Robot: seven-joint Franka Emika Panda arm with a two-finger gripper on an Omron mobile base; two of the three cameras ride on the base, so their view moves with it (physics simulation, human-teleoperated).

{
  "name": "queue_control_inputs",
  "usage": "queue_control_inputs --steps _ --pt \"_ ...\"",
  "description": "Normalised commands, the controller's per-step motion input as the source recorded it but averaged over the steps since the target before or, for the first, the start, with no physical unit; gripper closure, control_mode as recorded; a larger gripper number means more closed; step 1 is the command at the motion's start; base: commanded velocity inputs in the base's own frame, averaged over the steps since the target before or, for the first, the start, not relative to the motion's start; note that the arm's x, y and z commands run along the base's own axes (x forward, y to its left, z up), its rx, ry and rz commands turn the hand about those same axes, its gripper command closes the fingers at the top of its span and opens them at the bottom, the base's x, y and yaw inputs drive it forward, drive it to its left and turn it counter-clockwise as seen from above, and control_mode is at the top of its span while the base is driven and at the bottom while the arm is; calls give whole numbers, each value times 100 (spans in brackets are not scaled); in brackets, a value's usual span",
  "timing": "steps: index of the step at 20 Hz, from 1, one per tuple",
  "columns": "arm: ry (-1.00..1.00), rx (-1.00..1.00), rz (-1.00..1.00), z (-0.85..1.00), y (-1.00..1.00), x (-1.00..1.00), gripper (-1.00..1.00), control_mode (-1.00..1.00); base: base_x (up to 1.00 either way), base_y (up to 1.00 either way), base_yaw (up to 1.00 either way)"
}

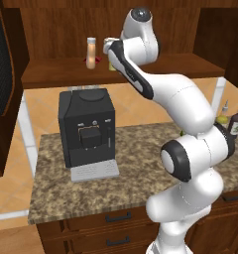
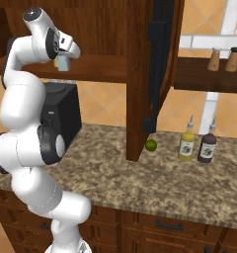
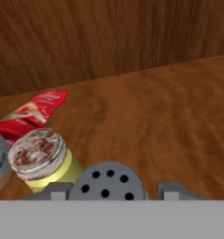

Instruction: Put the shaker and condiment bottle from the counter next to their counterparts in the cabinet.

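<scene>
A white robot arm reaches up into a dark reddish-brown wooden cabinet (image 1: 51,69) above a speckled granite tabletop (image 1: 141,163). Its fingers (image 3: 115,190) flank the pale blue-grey shaker (image 2: 63,62), which stands on the cabinet shelf. In the hand view the two finger tips sit either side of the shaker's perforated silvery cap (only the right one with a sliver of space beside it); whether they still press on it cannot be told.

Just beside the shaker stands a yellow-green shaker (image 3: 41,159) with a worn silver cap. A flat red packet (image 3: 32,112) lies on the shelf beyond it, towards the wood-panel back.

The peach-orange condiment bottle (image 1: 91,53) with a white cap stands upright on the same shelf, near the red packet.

On the tabletop below sit a black coffee machine (image 1: 87,131), a green lime (image 2: 150,145), an olive-yellow spouted bottle (image 2: 186,142) and a dark brown spouted bottle (image 2: 207,146), the two bottles side by side.
</scene>
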Motion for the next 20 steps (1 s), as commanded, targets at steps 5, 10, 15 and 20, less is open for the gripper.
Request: queue_control_inputs --steps 5,10,15,20 --pt "0 2 0 0 -8 19 -100 -100 0 0 0" --pt "0 0 0 0 -1 4 -100 -100 0 0 0" --pt "2 1 -1 0 -16 23 -100 -100 0 0 0" --pt "3 3 -3 0 -19 4 -100 -100 0 0 0"
